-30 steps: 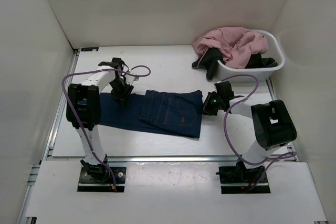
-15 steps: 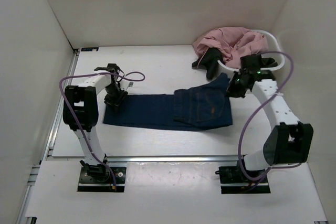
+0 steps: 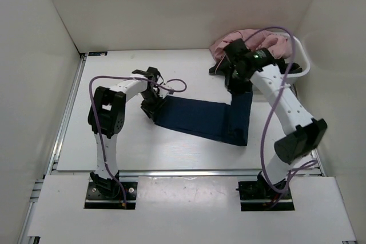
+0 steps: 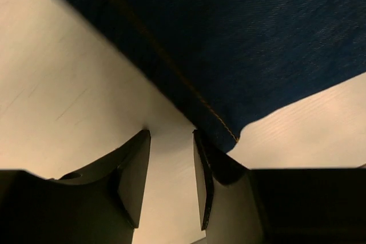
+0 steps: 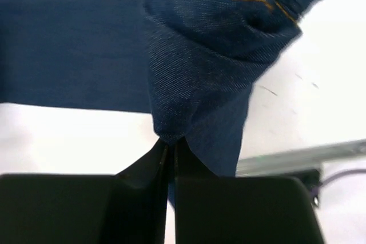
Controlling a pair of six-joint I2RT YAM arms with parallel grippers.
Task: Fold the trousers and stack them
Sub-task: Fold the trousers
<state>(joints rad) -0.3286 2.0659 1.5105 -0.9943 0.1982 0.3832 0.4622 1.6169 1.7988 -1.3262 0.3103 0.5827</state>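
Observation:
The dark navy trousers (image 3: 197, 119) lie across the middle of the table, legs pointing left. Their right end is lifted off the table. My right gripper (image 3: 237, 86) is shut on a bunched fold of that end, and orange stitching shows just beyond the pinch in the right wrist view (image 5: 170, 141). My left gripper (image 3: 150, 107) is at the leg-end hem. In the left wrist view it (image 4: 170, 135) is open with bare table between its fingers. The trousers' hem corner (image 4: 229, 135) touches the outer side of the right finger.
A white basket (image 3: 305, 67) stands at the back right, behind my right arm. A pink garment (image 3: 258, 39) is heaped in it and a black garment (image 3: 219, 68) hangs over its left side. White walls enclose the table on three sides.
My right gripper has lifted the trousers' waist end. The trousers have slid right. My left gripper has moved right along with the leg end.

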